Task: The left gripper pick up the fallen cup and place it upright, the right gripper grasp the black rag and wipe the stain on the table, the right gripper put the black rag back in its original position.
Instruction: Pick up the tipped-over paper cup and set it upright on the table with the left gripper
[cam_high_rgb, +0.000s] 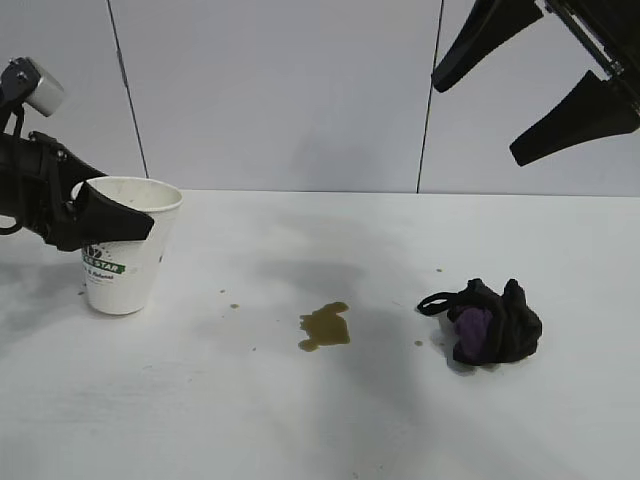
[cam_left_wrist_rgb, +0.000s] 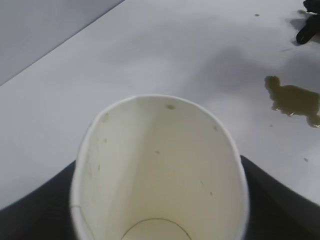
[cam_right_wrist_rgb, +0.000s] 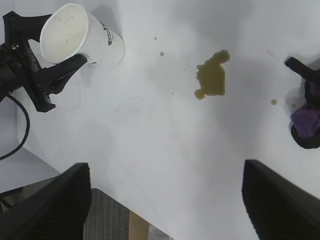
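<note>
Cup (cam_high_rgb: 122, 262) upright near desk's (cam_high_rgb: 320, 420) left edge, left hand (cam_high_rgb: 108, 222) gripping its rim; release next. Right hand (cam_high_rgb: 535, 85) wide, aloft.

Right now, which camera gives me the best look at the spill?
The right wrist view: the spill lies whole and unblocked, seen from above with droplets around it. The exterior view shows the spill flattened by the low angle. The left wrist view catches it only near the picture's edge.
</note>
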